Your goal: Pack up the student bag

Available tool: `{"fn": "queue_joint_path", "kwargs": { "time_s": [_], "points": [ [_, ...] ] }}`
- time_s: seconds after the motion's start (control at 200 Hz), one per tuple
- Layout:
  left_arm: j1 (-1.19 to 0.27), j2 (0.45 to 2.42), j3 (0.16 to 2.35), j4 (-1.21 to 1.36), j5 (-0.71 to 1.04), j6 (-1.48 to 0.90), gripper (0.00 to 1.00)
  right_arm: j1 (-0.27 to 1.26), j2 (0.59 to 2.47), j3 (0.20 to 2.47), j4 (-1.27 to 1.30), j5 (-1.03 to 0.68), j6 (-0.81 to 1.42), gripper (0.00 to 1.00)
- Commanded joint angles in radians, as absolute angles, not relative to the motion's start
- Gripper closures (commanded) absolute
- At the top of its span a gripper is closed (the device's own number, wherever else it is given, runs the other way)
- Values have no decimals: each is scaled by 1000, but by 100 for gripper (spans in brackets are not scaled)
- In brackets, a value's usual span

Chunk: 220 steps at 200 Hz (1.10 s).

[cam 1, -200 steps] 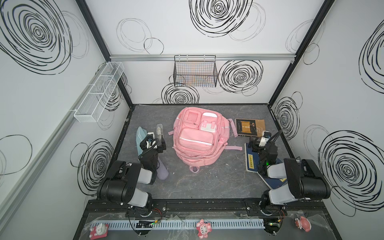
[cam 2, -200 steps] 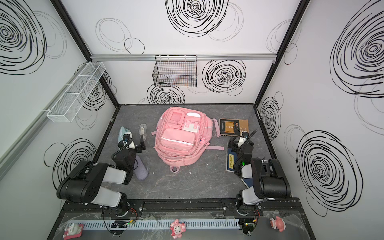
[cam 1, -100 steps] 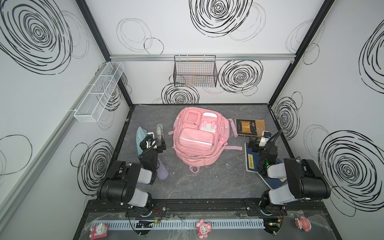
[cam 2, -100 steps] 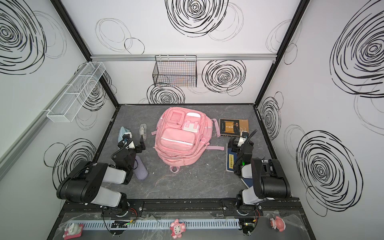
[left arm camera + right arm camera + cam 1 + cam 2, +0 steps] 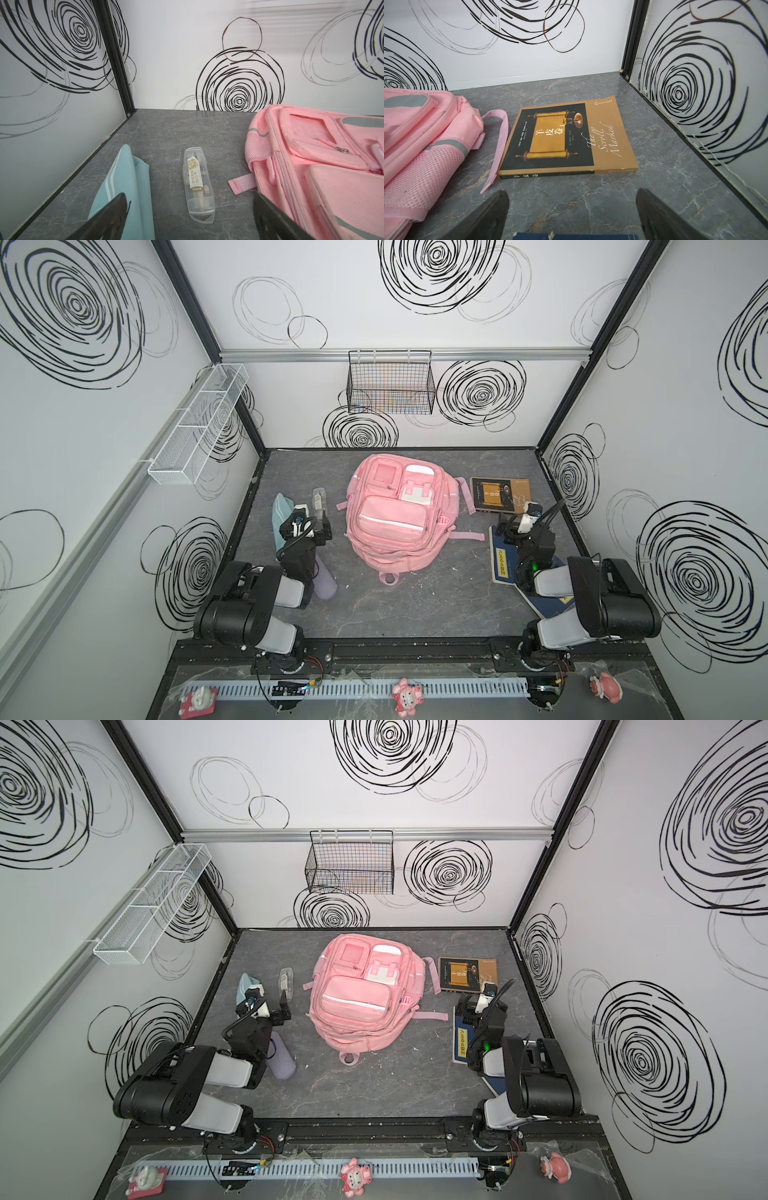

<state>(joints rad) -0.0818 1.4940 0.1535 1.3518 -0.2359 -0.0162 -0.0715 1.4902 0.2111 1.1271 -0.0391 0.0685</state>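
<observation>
The student bag (image 5: 395,522) lies front-up in the middle of the grey table (image 5: 415,605). Left of the bag, the left gripper (image 5: 189,197) gapes wide, empty, facing a clear pen case (image 5: 198,182). Right of the bag, the right gripper (image 5: 572,192) gapes wide, empty, facing a scroll-cover book (image 5: 566,137).

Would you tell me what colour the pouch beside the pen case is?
Light teal pouch, white stripes; best in left wrist view.

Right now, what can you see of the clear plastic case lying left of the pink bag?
The clear plastic case is a long, narrow, see-through box with rounded ends and a white-and-gold labelled insert inside. It lies flat on the grey table, between the teal pouch and the student bag, touching neither. The open left gripper hangs by its near end, not touching it.
</observation>
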Motion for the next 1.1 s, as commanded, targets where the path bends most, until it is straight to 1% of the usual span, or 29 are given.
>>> {"fn": "queue_joint_path", "kwargs": {
  "time_s": [0.0,0.11,0.14,0.165,0.21,0.25,0.285,0.345,0.375,0.405,0.425,0.485,0.545,0.585,0.615,0.665,0.705,0.815,0.905,1.005,1.096],
  "points": [
    [-77,1497,174,1401,-232,-29,4,-71,1478,230,1154,-42,68,0],
    [-77,1496,170,1405,-232,-29,4,-71,1478,231,1154,-42,69,0],
    [-78,1496,168,1409,-232,-29,4,-72,1473,226,1159,-45,69,4],
    [-78,1494,165,1417,-233,-29,4,-74,1467,224,1165,-39,67,8],
    [-88,1473,154,1428,-237,-16,4,-74,1430,234,1154,-30,61,13],
    [-112,1422,147,1397,-259,7,4,-72,1368,264,1057,-26,55,14],
    [-148,1360,150,1339,-304,37,4,-73,1300,309,922,-31,62,14],
    [-232,1238,183,1200,-402,92,3,-73,1228,423,699,-30,163,15],
    [-265,1182,214,1113,-438,83,2,-72,1219,482,611,-64,194,15],
    [-289,1133,254,994,-443,58,0,-72,1216,541,522,-132,211,16],
    [-297,1105,286,923,-438,26,1,-72,1221,578,472,-191,212,16],
    [-312,1047,384,747,-375,-91,8,-66,1241,672,331,-348,231,19],
    [-327,1036,495,543,-300,-215,18,-65,1262,739,208,-474,287,24],
    [-343,1047,573,419,-247,-284,21,-61,1272,767,147,-545,334,27],
    [-362,1065,629,344,-199,-318,21,-55,1277,769,125,-599,359,30],
    [-404,1106,713,230,-108,-318,21,-38,1281,755,116,-682,385,33],
    [-440,1146,783,139,-66,-302,21,-17,1282,741,99,-711,395,34],
    [-509,1275,954,-60,54,-237,21,58,1284,700,66,-702,393,36],
    [-537,1392,1067,-161,115,-192,22,114,1296,655,104,-693,401,37],
    [-563,1520,1182,-256,149,-154,24,141,1329,622,152,-685,431,40],
    [-589,1630,1279,-341,137,-125,25,141,1371,610,183,-686,455,44]
  ]
}}
